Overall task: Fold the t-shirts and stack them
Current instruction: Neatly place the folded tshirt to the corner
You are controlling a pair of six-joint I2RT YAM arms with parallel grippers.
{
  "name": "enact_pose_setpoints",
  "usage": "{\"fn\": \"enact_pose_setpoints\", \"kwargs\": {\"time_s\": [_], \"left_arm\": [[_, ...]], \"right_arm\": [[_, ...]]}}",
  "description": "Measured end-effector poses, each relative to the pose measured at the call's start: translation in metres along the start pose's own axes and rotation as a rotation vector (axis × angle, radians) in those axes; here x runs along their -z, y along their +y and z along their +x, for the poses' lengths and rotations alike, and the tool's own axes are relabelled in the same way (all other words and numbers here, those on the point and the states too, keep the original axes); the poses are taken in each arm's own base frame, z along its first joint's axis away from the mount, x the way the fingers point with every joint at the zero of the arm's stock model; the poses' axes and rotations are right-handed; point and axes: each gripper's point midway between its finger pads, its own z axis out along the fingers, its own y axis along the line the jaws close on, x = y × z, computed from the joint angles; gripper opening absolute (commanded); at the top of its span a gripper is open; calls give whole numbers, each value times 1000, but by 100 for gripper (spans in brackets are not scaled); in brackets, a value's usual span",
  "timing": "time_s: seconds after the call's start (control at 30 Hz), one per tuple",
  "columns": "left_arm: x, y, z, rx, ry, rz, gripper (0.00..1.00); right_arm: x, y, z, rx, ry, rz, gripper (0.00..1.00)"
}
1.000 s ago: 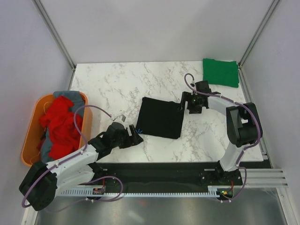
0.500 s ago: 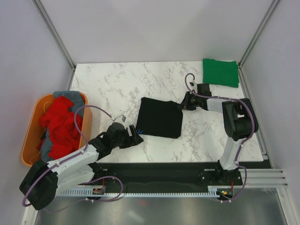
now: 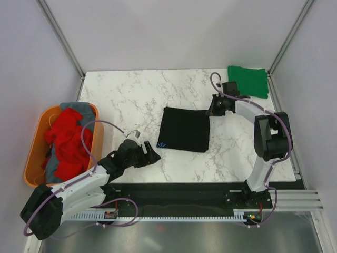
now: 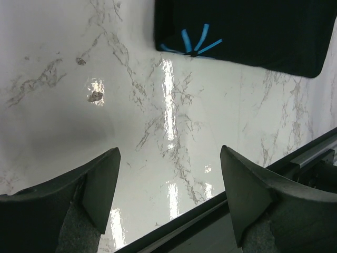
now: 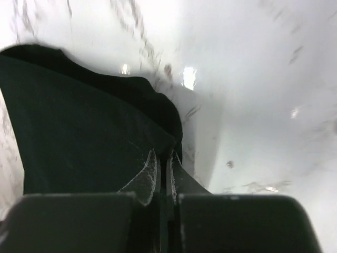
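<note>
A folded black t-shirt (image 3: pixel 184 129) lies flat mid-table; it has a small blue mark (image 4: pixel 190 43) near its front left corner. My right gripper (image 3: pixel 212 110) is shut on its back right corner, and the right wrist view shows the fingertips pinching the dark cloth edge (image 5: pixel 164 158). A folded bright green t-shirt (image 3: pixel 247 80) rests at the back right corner. A red t-shirt (image 3: pixel 68 142) and a grey t-shirt (image 3: pixel 76 108) lie crumpled in the tub. My left gripper (image 3: pixel 153 156) hovers open and empty just off the black shirt's front left corner (image 4: pixel 247 31).
The orange plastic tub (image 3: pixel 32 153) stands at the table's left edge. The table's near edge and a black rail (image 4: pixel 295 158) run close under my left fingers (image 4: pixel 100 184). White walls enclose the marble table (image 3: pixel 131 100).
My right gripper has shut on the black shirt's back right corner and pulled it toward the back right, and the shirt has shifted and squared up. The left arm has barely moved.
</note>
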Motion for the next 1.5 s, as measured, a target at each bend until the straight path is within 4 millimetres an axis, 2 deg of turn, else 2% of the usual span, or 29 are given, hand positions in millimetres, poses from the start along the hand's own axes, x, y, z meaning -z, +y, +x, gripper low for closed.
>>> {"fn": "enact_pose_setpoints", "kwargs": {"time_s": [0.13, 0.23, 0.37, 0.43, 0.6, 0.73, 0.9, 1.2, 1.33, 1.5], "left_arm": [[2, -1, -4, 7, -27, 22, 84], [2, 0, -9, 17, -48, 32, 84], [2, 2, -13, 33, -55, 34, 84], [1, 2, -15, 40, -57, 34, 84], [-6, 11, -11, 57, -23, 7, 84], [-13, 9, -12, 64, 8, -6, 82], [-18, 8, -14, 66, 19, -19, 82], [-23, 6, -17, 67, 30, -31, 81], [-23, 6, -17, 68, 33, -35, 81], [-25, 5, -18, 68, 35, -37, 80]], "right_arm": [[22, 0, -52, 46, -100, 88, 0], [45, 0, -95, 92, -192, 166, 0], [76, -3, -142, 150, -305, 277, 0], [89, -7, -163, 175, -355, 331, 0], [118, -25, -200, 227, -443, 447, 0], [138, -37, -221, 272, -493, 499, 0], [153, -51, -240, 327, -547, 533, 0], [177, -60, -290, 352, -662, 516, 0], [181, -76, -303, 337, -683, 519, 0], [176, -89, -307, 327, -676, 526, 0]]}}
